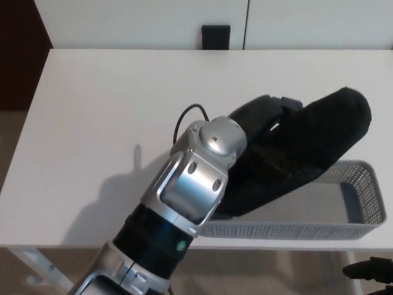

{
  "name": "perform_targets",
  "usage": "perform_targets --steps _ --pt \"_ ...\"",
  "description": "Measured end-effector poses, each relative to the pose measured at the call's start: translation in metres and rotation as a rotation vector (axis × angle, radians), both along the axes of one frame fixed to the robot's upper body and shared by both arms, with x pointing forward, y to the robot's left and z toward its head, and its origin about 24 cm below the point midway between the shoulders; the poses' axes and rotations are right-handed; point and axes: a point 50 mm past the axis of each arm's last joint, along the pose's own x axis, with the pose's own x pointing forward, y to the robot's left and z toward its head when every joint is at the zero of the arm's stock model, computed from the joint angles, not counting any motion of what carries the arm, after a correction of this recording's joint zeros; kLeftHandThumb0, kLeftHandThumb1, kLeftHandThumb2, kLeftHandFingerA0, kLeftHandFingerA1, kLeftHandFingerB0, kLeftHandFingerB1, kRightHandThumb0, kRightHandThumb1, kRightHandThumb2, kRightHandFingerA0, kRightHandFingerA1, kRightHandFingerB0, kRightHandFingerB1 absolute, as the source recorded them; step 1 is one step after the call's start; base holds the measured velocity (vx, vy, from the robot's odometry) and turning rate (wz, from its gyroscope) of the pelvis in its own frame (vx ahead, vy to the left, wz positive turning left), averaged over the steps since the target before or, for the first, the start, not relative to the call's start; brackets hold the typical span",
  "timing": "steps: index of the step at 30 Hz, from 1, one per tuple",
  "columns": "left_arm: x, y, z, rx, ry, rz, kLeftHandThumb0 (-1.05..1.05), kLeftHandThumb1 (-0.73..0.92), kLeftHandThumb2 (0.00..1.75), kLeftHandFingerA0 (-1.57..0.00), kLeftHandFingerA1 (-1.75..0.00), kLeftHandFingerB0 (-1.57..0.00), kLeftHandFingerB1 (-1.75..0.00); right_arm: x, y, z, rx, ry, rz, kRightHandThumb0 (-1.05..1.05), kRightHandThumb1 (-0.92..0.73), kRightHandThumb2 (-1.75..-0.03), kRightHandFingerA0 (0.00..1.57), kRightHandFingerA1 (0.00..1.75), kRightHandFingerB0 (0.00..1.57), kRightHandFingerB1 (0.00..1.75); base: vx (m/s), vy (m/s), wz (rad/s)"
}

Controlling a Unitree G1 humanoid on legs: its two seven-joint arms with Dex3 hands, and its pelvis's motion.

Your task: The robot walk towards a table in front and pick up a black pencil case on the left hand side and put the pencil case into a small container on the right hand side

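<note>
White table [92, 123] against a pale wall: my left hand [261, 123] clamps the black pencil case [307, 141], fingers wrapped around its middle, tilted above the grey mesh container [362, 203]. It looks soft and light; a mid-body grip suits it. My fingertips are hidden against the black fabric.

The left hand [264, 120] grips the black pencil case [307, 147] over the grey container [359, 196].

Table [92, 110]: white, plain.
Pencil case [307, 144]: black, matte, no pattern.
Left hand [267, 117]: black.
Left arm [190, 190]: silver shells, black band, small green dot.
Basket [362, 203]: grey, perforated mesh walls.
Wall [123, 21]: white panels.
Socket plate [215, 35]: black.
Floor [12, 141]: beige.
</note>
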Motion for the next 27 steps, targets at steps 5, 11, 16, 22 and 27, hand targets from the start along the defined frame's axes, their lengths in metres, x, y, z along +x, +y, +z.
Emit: perform_targets --steps 5,11,16,22,27 --pt "-0.003 -0.002 -0.002 -0.008 0.006 -0.009 -0.23 0.76 0.68 -0.93 -1.41 -0.89 -0.65 0.0 -0.001 -0.001 0.0 0.002 -0.002 -0.35 -0.42 -0.82 0.63 0.63 0.52 0.56 0.0 0.0 0.0" --pt "-0.01 -0.009 -0.001 0.111 -0.074 -0.087 -0.7 0.44 0.8 -0.2 -0.55 -0.05 -0.2 0.007 0.0 0.003 0.0 -0.017 0.005 -0.35 -0.54 -0.55 0.68 0.45 0.63 0.42 0.0 0.0 0.0" --pt "-0.013 -0.004 0.005 0.312 -0.199 -0.212 -0.88 0.49 0.9 0.0 -0.02 0.0 0.0 0.01 0.001 0.006 -0.004 -0.028 0.013 -0.36 -0.53 -0.55 0.7 0.46 0.63 0.42 0.0 0.0 0.0" --pt "-0.012 0.009 0.014 0.394 -0.229 -0.28 -0.91 0.51 0.92 0.0 0.0 0.0 0.0 0.012 -0.001 0.008 -0.017 -0.033 0.022 -0.34 -0.53 -0.55 0.67 0.45 0.62 0.42 0.0 0.0 0.0" --pt "-0.01 0.016 0.021 0.421 -0.229 -0.311 -0.91 0.51 0.93 0.0 0.0 0.0 0.0 0.014 0.0 0.008 -0.021 -0.035 0.027 -0.35 -0.52 -0.55 0.69 0.46 0.63 0.42 0.0 0.0 0.0"
